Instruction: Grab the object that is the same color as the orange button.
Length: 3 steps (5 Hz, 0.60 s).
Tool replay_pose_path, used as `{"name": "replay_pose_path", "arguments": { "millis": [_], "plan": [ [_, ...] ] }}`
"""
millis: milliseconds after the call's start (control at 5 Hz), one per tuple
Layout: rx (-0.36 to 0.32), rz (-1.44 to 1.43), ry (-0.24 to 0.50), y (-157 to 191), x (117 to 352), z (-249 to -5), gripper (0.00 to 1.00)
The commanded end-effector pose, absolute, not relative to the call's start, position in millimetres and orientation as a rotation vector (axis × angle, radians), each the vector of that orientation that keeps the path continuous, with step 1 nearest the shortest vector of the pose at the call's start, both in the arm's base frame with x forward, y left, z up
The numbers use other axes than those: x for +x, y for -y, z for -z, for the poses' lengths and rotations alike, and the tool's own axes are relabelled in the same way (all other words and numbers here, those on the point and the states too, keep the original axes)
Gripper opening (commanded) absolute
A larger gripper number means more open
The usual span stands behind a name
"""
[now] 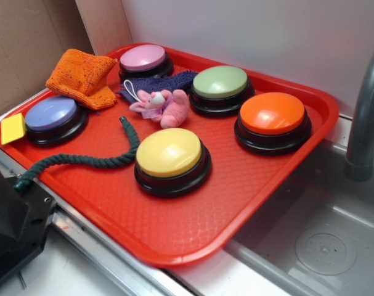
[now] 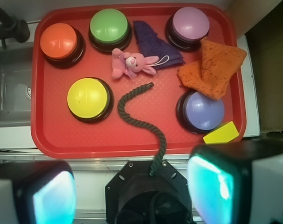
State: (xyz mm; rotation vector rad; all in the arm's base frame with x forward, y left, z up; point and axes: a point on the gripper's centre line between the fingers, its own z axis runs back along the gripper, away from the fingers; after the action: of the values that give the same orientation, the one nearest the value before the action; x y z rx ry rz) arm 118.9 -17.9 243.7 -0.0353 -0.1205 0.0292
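Observation:
The object, a floppy orange knitted cloth (image 1: 82, 77) (image 2: 213, 67), lies at the tray's back left corner in the exterior view, partly resting on the blue button (image 1: 51, 117). The orange button (image 1: 273, 120) (image 2: 59, 42) stands at the opposite side of the red tray (image 1: 193, 216). In the wrist view my gripper (image 2: 132, 191) hangs high above the tray's near edge, open, its fingers (image 2: 220, 186) wide apart with nothing between them. The exterior view does not show the gripper.
Yellow (image 1: 169, 157), green (image 1: 220, 86) and pink (image 1: 143, 60) buttons, a pink bunny (image 1: 165, 106), a purple cloth (image 1: 168, 81) and a green rope (image 1: 82, 159) share the tray. A yellow square (image 1: 13, 128) lies at its left edge. A sink (image 1: 322, 240) and faucet (image 1: 365, 117) sit to the right.

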Motion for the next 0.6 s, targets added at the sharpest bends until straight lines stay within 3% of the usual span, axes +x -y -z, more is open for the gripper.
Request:
{"name": "replay_pose_path", "arguments": {
  "millis": [0,400],
  "plan": [
    [-0.035,-0.029,0.120,18,119,-244,1.00],
    [-0.048,-0.213,0.120,-19,150,-228,1.00]
  ]
}}
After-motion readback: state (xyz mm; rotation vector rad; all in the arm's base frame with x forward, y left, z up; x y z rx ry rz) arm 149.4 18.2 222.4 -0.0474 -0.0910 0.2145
